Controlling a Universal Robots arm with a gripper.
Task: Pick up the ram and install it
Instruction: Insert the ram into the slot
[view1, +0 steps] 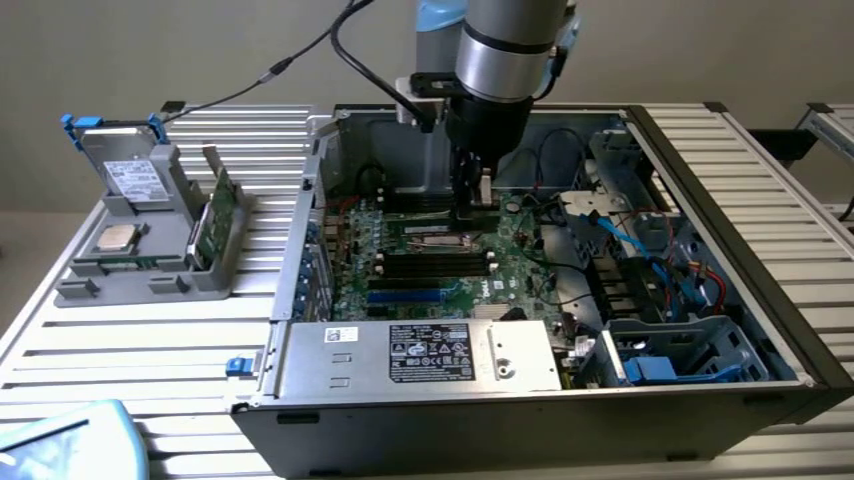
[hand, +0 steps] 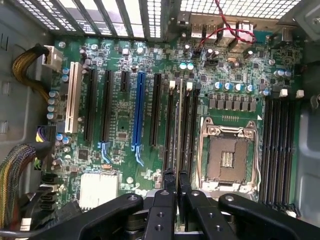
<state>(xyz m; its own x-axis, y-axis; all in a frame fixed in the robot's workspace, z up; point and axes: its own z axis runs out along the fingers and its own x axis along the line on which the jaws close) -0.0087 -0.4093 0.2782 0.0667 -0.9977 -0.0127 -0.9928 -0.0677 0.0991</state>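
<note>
- Ram (hand: 178, 131) sits edge-on between the pincer (hand: 176, 176) fingertips and shows as a thin pale strip.
- Pincer is clenched on the ram, fingers nearly together with only the board's thickness between them.
- Ram's long axis runs straight out ahead of the fingertips, parallel to the black memory slots (hand: 194, 125) directly beneath the pincer.
- Ram is lined up over that slot bank, with slots just beside it on either side. Can't tell if its lower edge touches a slot or hangs just above.
- CPU socket (hand: 227, 157) is just to one side of the pincer, with a second slot bank (hand: 280, 145) beyond it.
- Seen from the room, the pincer is down inside the open case (view1: 534, 430), close over the motherboard (view1: 441, 270).
- Parts tray (view1: 94, 285) with the green expansion card (view1: 214, 215) is well apart from the pincer, outside the case.
- Judgement: pickup looks done, seating not confirmed.
</note>
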